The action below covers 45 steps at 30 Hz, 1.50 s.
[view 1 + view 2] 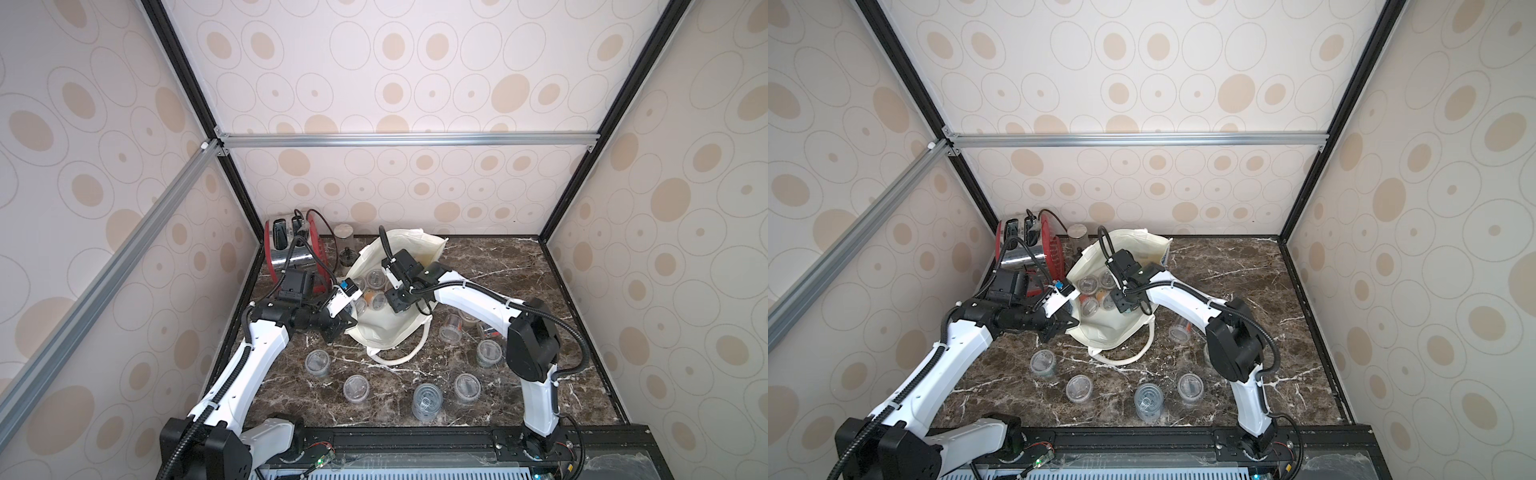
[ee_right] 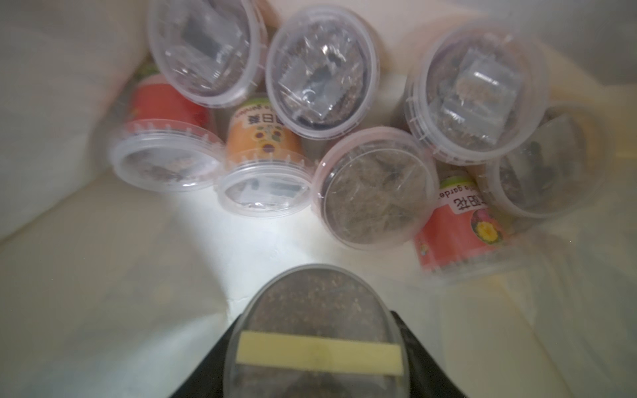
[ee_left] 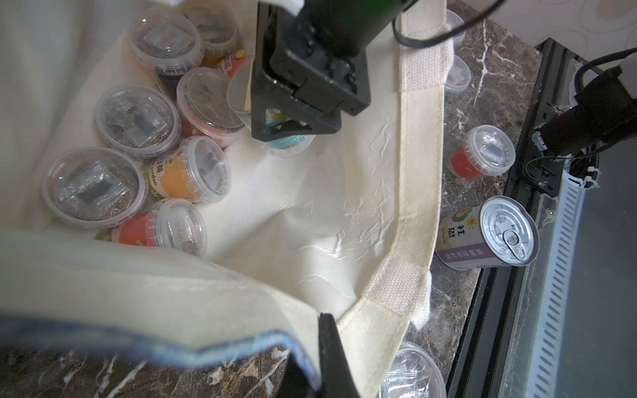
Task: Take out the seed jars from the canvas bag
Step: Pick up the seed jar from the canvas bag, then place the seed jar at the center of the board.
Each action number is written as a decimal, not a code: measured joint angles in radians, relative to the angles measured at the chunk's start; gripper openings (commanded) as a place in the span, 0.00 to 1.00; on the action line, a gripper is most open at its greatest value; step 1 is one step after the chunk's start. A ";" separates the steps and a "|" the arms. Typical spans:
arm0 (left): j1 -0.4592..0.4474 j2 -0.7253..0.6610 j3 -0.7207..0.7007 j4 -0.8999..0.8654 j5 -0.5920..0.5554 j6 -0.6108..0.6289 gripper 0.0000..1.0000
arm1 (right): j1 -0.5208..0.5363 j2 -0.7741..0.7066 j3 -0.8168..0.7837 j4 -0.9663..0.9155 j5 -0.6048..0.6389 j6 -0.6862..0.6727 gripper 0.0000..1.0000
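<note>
Bag is slumped on the table w/ its mouth gaping open, and the rim is pinched tight by the left hand so the opening is held up. Inside, a heap of seed jars can be seen, eight or so, packed touching, some lid-up, some tipped w/ red or orange labels showing. More jars are stood out on the table in front of the bag, near a tin can. The right hand is reached into the bag and its jaws are closed on the sides of the gripped jar, base facing the wrist cam. Whether it's been lifted clear of the fabric can't be told. Handling-wise: jars are prob light, thin clear plastic, so some give is to be expected if squeezed hard, and the walls look slick. A hold on the body just below the lid lip is judged safest b/c the lip acts as a stop. Lids look snap-on, so pulling by the lid alone isn't advised. Bag is soft & floppy, so no support is to be had from it, and the rim could sag onto the arm if let go. Neighbours may get knocked on the way out.
</note>
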 measured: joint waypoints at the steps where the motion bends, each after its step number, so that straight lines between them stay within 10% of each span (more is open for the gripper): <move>1: 0.000 0.000 0.003 0.000 0.000 0.000 0.00 | 0.002 -0.024 0.000 -0.004 -0.006 0.000 0.60; 26: 0.000 0.034 0.067 -0.002 -0.017 -0.063 0.00 | -0.005 -0.936 -0.629 0.011 0.131 0.080 0.63; 45: 0.000 0.061 0.108 -0.025 -0.022 -0.062 0.00 | -0.005 -0.710 -1.093 0.401 -0.042 0.257 0.64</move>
